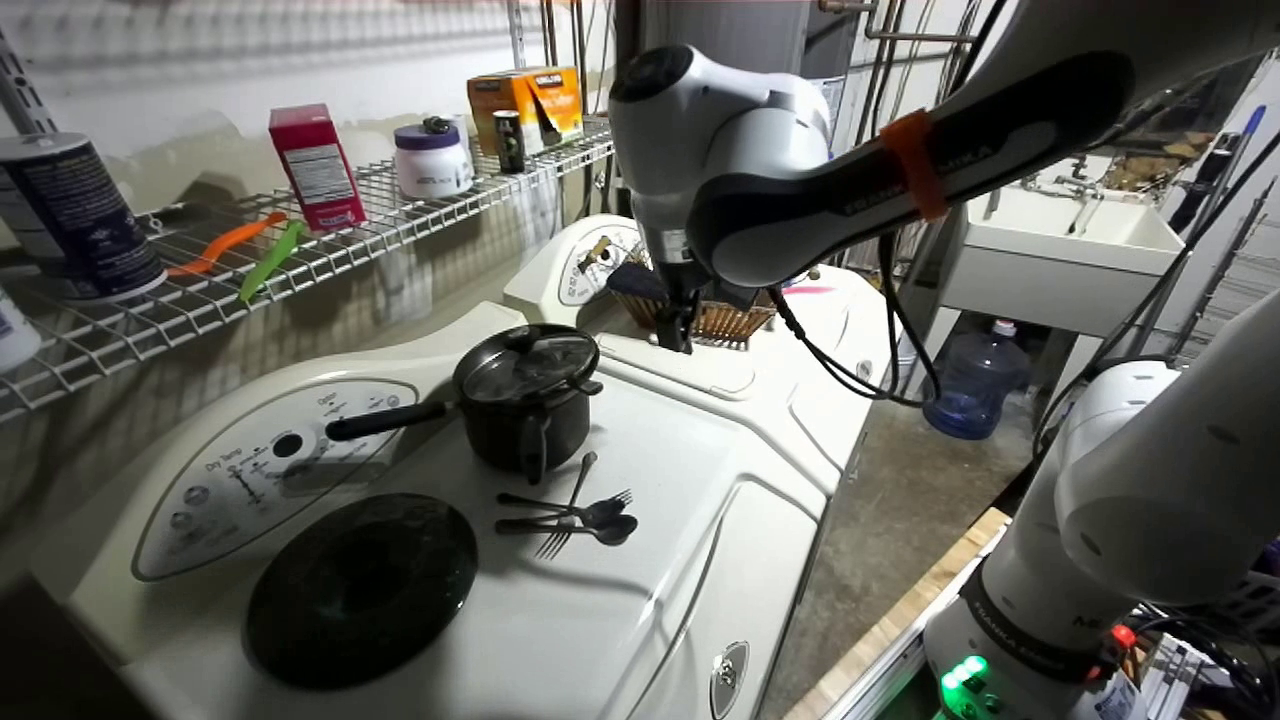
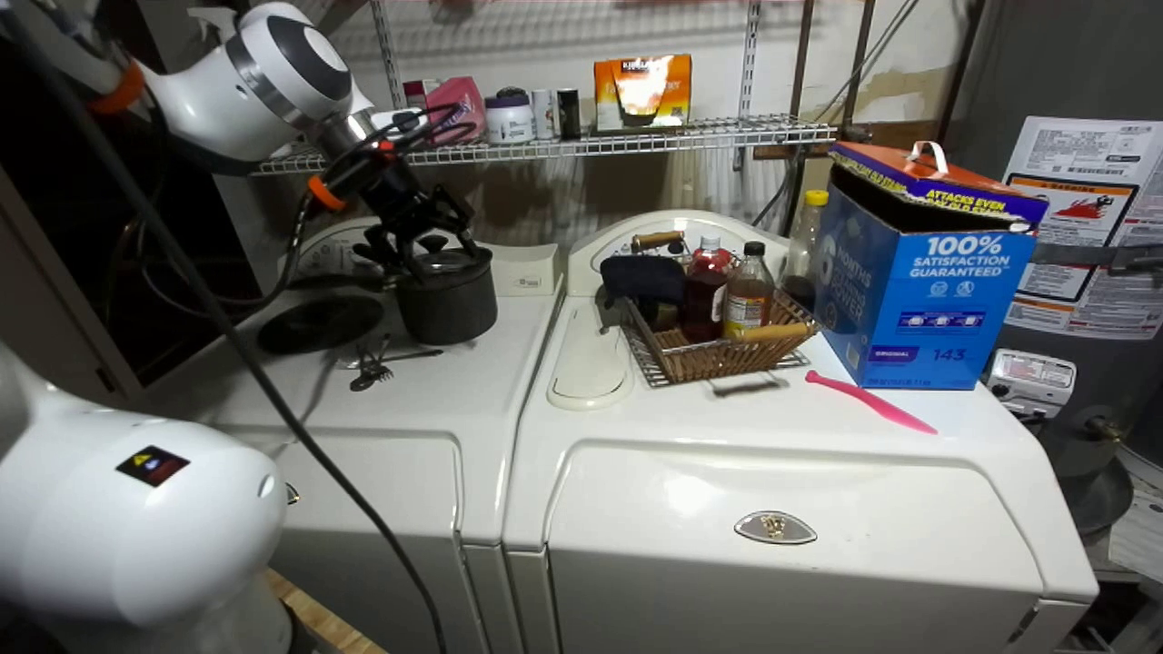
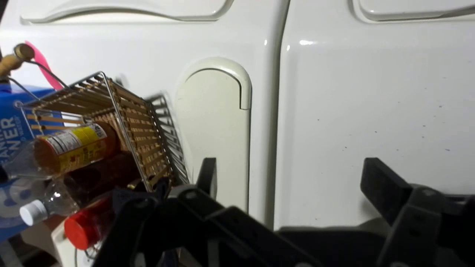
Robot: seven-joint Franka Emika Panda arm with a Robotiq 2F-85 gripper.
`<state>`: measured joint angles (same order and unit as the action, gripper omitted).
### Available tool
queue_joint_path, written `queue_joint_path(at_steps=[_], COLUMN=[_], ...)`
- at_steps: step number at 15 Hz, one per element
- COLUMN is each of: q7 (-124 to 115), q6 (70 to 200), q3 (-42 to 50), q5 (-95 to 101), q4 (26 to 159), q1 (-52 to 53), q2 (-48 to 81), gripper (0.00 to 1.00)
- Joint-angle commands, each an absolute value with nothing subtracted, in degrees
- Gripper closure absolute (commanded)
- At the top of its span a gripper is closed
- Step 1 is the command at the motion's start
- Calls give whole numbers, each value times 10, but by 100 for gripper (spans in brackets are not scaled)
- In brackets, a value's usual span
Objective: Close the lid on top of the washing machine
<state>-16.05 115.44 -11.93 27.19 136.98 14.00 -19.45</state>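
Note:
My gripper (image 3: 289, 174) is open in the wrist view, with nothing between its fingers. It hangs above the seam between two white machines, one finger over a long cream cover lid (image 3: 211, 129) that lies flat in the washing machine's top (image 3: 130, 44). This cover also shows in an exterior view (image 2: 591, 354). The gripper is dark in both exterior views (image 1: 676, 325) (image 2: 443, 254). A small round glass pot lid with metal rim (image 1: 530, 365) sits on a dark long-handled pot (image 1: 530, 440) on the neighbouring machine, whose panel reads "Dry Temp". The gripper is apart from the pot.
A wicker basket with bottles (image 2: 727, 354) stands beside the cover. Behind it are a blue box (image 2: 927, 300) and a pink tool (image 2: 863, 400). A large dark round disc (image 1: 365, 590) and cutlery (image 1: 570, 515) lie near the pot. A wire shelf (image 1: 400, 220) runs along the wall.

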Motion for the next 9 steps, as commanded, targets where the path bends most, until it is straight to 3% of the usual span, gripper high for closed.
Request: queue_joint_path(at_steps=[1, 4, 9], q7=[-92, -36, -66], q6=[1206, 1251, 1218], q3=[-122, -115, -142], q5=[219, 188, 204], q4=[1419, 1440, 1408], q1=[154, 173, 143], q2=[-299, -349, -313], gripper=[0, 0, 0])
